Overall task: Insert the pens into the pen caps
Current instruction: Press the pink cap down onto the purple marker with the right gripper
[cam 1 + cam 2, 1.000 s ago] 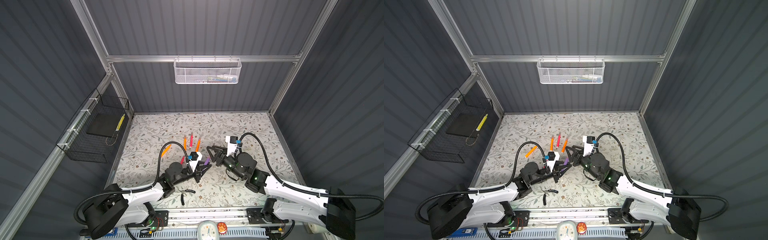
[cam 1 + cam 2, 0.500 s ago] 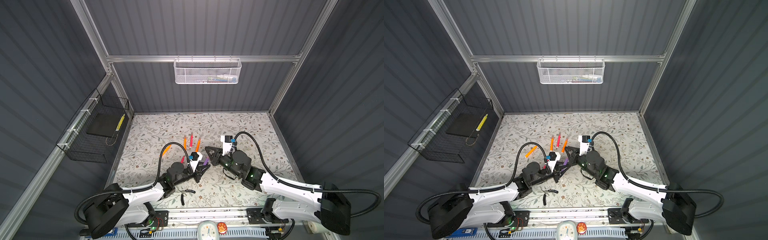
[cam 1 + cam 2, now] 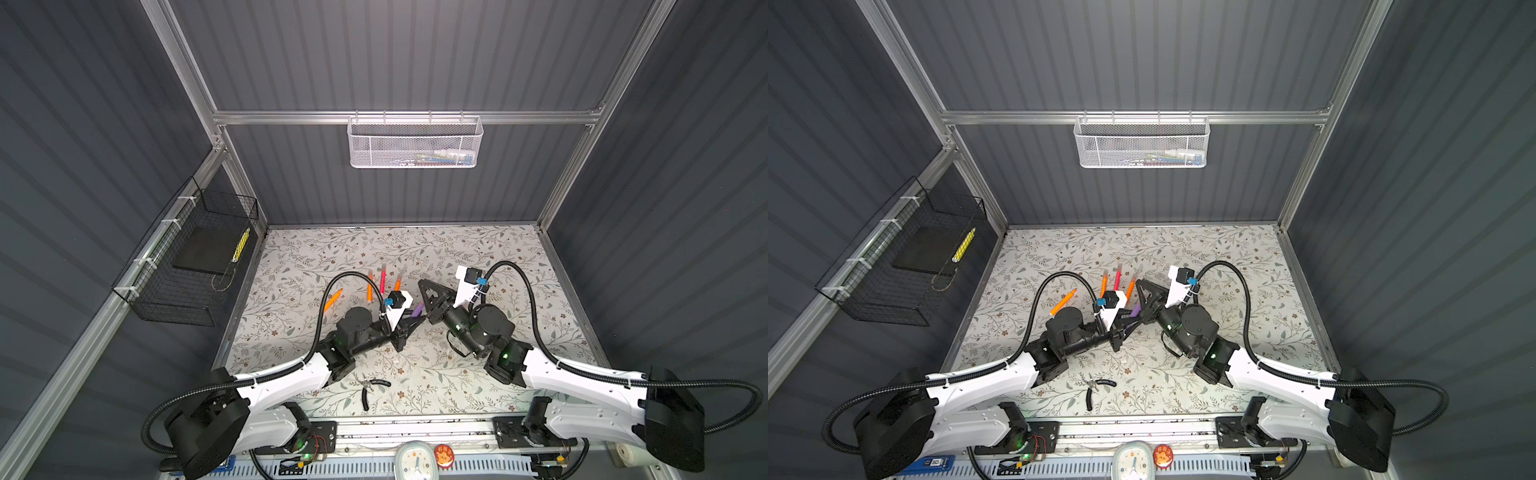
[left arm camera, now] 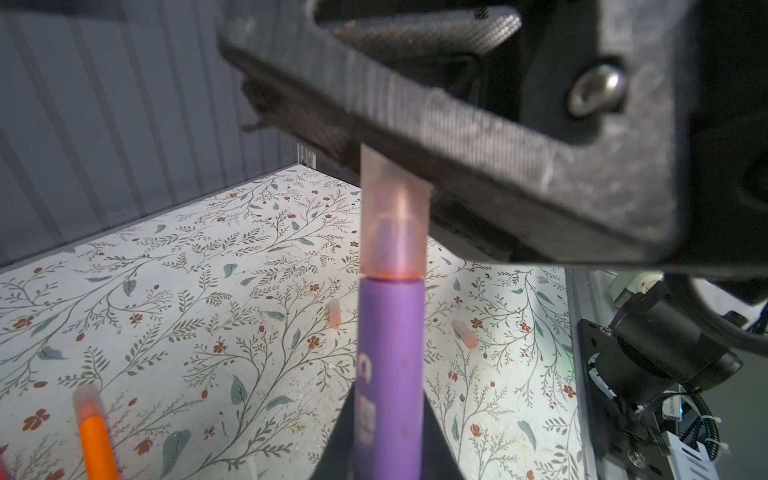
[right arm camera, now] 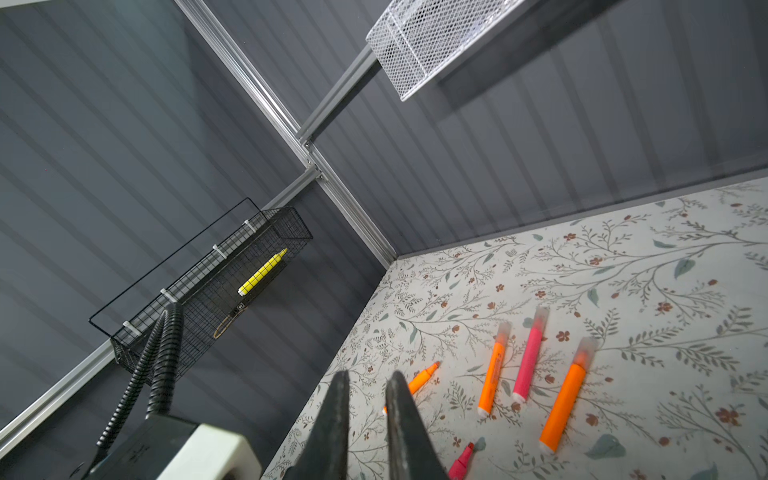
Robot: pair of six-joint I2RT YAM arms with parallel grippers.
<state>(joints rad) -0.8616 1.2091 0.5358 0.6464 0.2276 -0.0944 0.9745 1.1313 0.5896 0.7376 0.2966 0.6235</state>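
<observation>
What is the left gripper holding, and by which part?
The left gripper holds the purple pen by its barrel, back from the tip; the tip end, in a pen cap, sticks out past the jaws.

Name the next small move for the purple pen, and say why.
Probably back the right hand off the cap: its rim meets the barrel of the purple pen, gripped by the left hand, so it looks seated. The cap's far end is hidden behind the right hand.

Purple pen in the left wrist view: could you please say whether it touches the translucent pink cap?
Touching: the left wrist view shows the purple pen tip-first inside the translucent pink cap, rim against barrel.
</observation>
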